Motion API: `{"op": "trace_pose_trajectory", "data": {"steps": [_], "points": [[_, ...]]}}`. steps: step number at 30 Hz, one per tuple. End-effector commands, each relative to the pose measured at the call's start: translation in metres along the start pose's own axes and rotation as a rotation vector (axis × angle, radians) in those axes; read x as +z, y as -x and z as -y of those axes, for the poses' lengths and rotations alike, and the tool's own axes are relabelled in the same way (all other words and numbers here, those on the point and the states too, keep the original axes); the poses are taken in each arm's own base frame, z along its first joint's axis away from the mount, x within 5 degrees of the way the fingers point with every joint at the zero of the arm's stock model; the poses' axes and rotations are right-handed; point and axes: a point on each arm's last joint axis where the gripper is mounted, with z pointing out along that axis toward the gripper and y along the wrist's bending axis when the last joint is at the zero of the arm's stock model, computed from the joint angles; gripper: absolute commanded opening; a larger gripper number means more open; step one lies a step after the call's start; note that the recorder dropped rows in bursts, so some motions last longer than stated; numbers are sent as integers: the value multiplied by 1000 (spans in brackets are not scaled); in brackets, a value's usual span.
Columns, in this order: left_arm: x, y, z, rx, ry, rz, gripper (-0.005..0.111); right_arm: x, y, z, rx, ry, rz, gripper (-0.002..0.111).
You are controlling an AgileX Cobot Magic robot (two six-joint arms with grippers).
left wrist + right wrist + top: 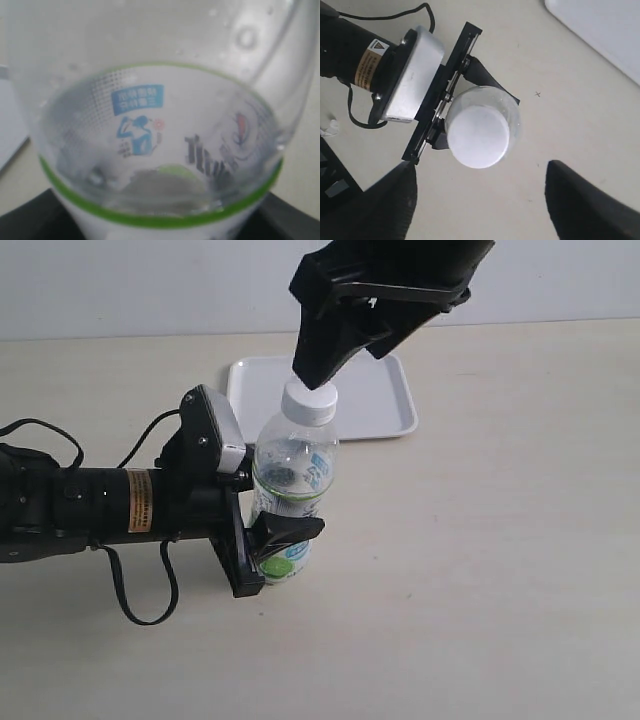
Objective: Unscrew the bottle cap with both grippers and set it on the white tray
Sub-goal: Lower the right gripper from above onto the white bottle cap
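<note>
The clear bottle [292, 480] stands upright on the table, its white cap [309, 400] still on the neck. My left gripper [268, 545] is shut on the bottle's lower labelled part, reaching in from the left. The left wrist view is filled by the bottle [160, 125] and its green label band. My right gripper [318, 368] hangs just above the cap, open. From above, the cap [479, 136] shows between and beyond the two wide-apart dark fingers [585, 205], with the right gripper [480, 200] holding nothing. The white tray [385, 400] lies behind the bottle.
The left arm's black body with its orange label [140, 500] and looping cables [140, 590] lies across the table's left side. A corner of the tray [600, 35] shows in the right wrist view. The tabletop [480, 570] is pale beige.
</note>
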Motion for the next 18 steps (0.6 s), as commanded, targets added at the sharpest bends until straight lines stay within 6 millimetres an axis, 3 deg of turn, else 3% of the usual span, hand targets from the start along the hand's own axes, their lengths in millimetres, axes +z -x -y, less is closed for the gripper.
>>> {"op": "trace_pose_trajectory", "data": {"steps": [1,5,18], "points": [[0,1,0,33,5,-18,0,18,5,5,14,19,-33,70],[0,1,0,37,7,-22,0,27,8,1,28,76,-44,70],[0,0,0,43,6,-27,0,27,8,4,30,44,-40,70]]}}
